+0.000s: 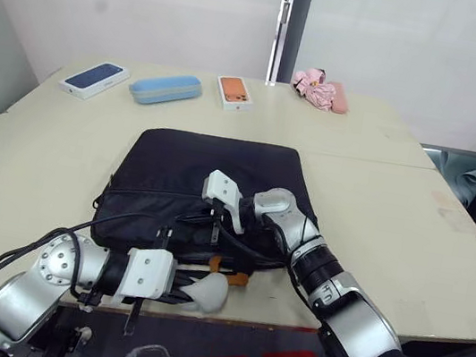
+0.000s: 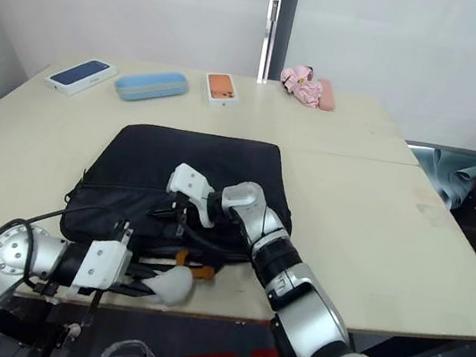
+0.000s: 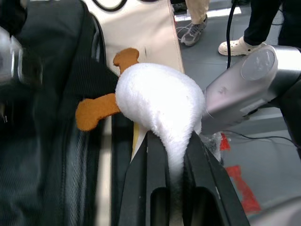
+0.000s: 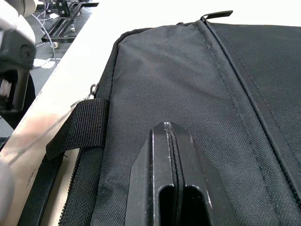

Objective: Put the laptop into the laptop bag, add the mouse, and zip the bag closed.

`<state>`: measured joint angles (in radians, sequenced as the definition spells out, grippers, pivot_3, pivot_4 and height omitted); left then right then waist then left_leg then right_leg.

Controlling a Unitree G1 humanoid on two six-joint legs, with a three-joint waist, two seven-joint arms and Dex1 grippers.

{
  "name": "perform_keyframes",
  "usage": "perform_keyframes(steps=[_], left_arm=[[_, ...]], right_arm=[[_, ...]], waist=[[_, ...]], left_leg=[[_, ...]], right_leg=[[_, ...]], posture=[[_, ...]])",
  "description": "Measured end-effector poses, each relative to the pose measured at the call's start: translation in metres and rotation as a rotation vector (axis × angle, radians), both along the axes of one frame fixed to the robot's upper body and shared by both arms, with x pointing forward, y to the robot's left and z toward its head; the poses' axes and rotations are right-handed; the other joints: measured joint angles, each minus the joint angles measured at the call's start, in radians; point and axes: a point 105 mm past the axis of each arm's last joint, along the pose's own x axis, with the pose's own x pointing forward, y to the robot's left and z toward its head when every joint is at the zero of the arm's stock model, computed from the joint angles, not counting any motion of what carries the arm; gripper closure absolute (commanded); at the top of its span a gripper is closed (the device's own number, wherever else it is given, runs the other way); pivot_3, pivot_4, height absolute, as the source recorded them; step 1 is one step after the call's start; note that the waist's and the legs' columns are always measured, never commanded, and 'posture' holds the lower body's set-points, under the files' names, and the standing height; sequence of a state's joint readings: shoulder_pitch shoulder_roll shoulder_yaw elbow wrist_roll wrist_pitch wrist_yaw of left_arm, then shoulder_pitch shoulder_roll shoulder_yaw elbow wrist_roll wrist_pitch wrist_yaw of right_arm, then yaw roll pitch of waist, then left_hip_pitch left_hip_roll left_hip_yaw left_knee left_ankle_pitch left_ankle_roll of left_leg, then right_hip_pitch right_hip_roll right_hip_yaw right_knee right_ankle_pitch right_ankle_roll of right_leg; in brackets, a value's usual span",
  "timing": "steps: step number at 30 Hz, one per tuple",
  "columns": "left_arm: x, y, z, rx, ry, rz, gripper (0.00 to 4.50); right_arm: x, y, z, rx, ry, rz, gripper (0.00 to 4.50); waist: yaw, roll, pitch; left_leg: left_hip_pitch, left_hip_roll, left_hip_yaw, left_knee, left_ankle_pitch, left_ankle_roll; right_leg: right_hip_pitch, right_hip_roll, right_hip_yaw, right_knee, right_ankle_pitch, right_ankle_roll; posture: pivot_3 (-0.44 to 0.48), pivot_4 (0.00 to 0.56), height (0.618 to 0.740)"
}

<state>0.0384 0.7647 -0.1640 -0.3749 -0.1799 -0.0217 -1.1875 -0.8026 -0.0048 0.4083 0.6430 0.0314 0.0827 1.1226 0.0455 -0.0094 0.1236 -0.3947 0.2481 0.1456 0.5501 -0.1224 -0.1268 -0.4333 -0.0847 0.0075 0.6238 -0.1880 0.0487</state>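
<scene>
The black laptop bag (image 1: 222,162) lies flat on the table, its zipper side toward me. My left gripper (image 1: 187,286) is at the bag's front edge, shut on a white fluffy charm (image 3: 160,101) with orange tabs (image 3: 96,110) that hangs by the zipper. My right gripper (image 4: 165,127) is shut with nothing in it, its fingers lying on the bag's top fabric (image 4: 188,80) near the black strap handle (image 4: 80,125). The laptop and the mouse are out of view.
Along the table's far edge lie a white phone box (image 1: 94,79), a blue case (image 1: 165,88), an orange-printed box (image 1: 234,91) and a pink bundle (image 1: 321,90). The table's front edge runs just under the bag. People's feet (image 3: 197,28) stand on the floor beyond.
</scene>
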Motion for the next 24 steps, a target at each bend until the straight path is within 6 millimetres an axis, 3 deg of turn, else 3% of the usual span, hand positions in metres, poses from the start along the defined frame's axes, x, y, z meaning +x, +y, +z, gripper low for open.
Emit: perform_keyframes(steps=[10, 18, 21, 24], left_arm=[[0.009, -0.007, -0.008, 0.006, 0.011, 0.014, 4.49], [0.009, -0.003, -0.012, -0.021, 0.061, 0.090, 1.67], [0.005, 0.002, -0.014, -0.031, 0.091, 0.129, 0.42], [0.001, 0.008, -0.012, -0.032, 0.110, 0.164, 0.08]], right_arm=[[0.001, 0.002, 0.000, 0.003, 0.005, -0.004, 4.50], [0.001, 0.002, -0.001, 0.004, -0.001, -0.005, 4.50], [0.001, 0.002, -0.001, 0.007, -0.002, -0.004, 4.50], [0.001, 0.003, -0.001, 0.009, -0.003, -0.004, 4.50]], waist=[[-0.003, 0.004, -0.005], [-0.003, 0.004, -0.005], [-0.004, 0.004, -0.005], [-0.004, 0.004, -0.005]], left_leg=[[0.003, 0.000, 0.001, 0.000, 0.000, 0.000], [0.004, 0.000, 0.002, 0.000, 0.000, 0.000], [0.004, 0.000, 0.002, 0.000, 0.000, 0.000], [0.004, 0.000, 0.002, 0.000, 0.000, 0.000]], right_leg=[[0.001, 0.000, 0.002, 0.001, 0.000, 0.000], [0.001, 0.000, 0.003, 0.001, 0.000, 0.000], [0.001, 0.001, 0.003, 0.001, 0.000, 0.000], [0.000, 0.002, 0.003, 0.001, 0.000, 0.000]], posture=[[0.000, 0.150, 0.740], [0.000, 0.150, 0.740], [0.000, 0.150, 0.740], [0.000, 0.150, 0.740]])
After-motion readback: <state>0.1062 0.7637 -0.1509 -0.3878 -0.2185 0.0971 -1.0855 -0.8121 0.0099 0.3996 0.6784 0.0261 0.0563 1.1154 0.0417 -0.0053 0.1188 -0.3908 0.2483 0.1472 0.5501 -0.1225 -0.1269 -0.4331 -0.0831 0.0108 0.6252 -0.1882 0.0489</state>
